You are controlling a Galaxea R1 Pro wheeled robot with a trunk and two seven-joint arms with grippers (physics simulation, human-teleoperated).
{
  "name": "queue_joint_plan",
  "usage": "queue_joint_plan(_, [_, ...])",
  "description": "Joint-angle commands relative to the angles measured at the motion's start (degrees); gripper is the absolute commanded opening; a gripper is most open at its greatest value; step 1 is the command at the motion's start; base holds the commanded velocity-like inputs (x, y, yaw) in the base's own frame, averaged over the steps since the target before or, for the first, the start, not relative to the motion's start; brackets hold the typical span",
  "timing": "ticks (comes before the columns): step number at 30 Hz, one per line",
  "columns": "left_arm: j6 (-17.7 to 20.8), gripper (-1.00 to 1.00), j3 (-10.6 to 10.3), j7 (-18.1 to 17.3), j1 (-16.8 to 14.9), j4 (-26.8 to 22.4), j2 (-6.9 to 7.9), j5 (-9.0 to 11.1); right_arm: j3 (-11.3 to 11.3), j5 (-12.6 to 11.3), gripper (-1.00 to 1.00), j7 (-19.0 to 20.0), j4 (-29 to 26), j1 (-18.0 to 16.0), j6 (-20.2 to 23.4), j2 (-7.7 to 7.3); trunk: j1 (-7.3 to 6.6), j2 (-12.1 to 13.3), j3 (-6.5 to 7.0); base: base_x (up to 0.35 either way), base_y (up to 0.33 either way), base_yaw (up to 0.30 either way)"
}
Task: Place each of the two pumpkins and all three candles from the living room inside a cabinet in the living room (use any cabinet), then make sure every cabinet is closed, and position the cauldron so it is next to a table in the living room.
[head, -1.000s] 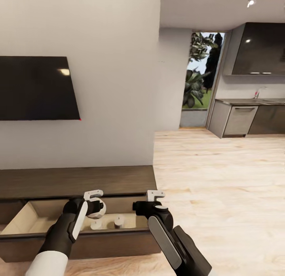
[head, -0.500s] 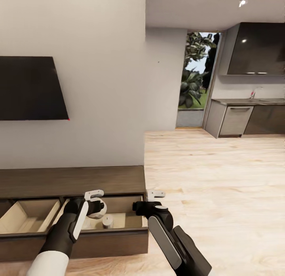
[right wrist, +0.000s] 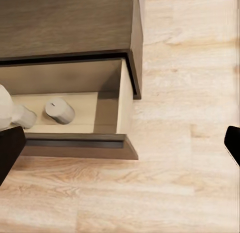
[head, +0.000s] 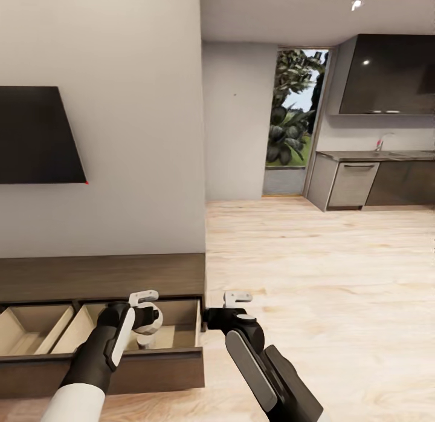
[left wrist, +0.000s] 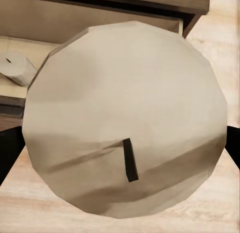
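While the left gripper (head: pixel 147 313) hangs over the open drawer (head: pixel 145 349) of the cabinet (head: pixel 103 277), it's clamped on a candle (left wrist: pixel 125 118); two other candles already lie inside. So it's the stowing step; next it probably needs lowering and letting go. Over the floor, the right gripper (head: pixel 232 301) looks spread open and empty.

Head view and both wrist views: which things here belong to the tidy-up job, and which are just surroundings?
Job:
- candle gripped in the left gripper
- two candles lying in the open drawer
- cabinet, two drawers open
- right gripper, nothing in it

Surroundings:
- wall television
- kitchen counter
- glass door with plants outside
- wooden floor
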Motion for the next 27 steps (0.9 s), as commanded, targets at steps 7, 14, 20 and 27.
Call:
queue_joint_plan(7, [0.3, -1.0, 0.1, 0.3, 0.0, -0.1, -0.06, 0.3, 0.1, -0.5, 1.0, -0.6, -0.1, -0.1, 0.1, 0.0, 0.0, 0.0, -0.06, 0.073, -0.281, 0.0])
queue_joint_plan(14, [0.3, -1.0, 0.1, 0.3, 0.0, -0.1, -0.05, 0.3, 0.1, -0.5, 1.0, -0.5, -0.1, -0.1, 0.1, 0.0, 0.0, 0.0, -0.06, 0.128, -0.036, 0.0])
queue_joint_plan(20, [0.3, -1.0, 0.1, 0.3, 0.0, 0.0, -0.06, 0.3, 0.1, -0.6, 1.0, -0.5, -0.1, -0.1, 0.1, 0.0, 0.0, 0.0, -0.06, 0.077, 0.031, 0.0])
queue_joint_plan(27, [0.3, -1.0, 0.1, 0.4, 0.0, 0.1, -0.06, 0.3, 0.1, -0.5, 1.0, -0.5, -0.1, -0.1, 0.1, 0.0, 0.0, 0.0, -0.06, 0.129, 0.004, 0.0])
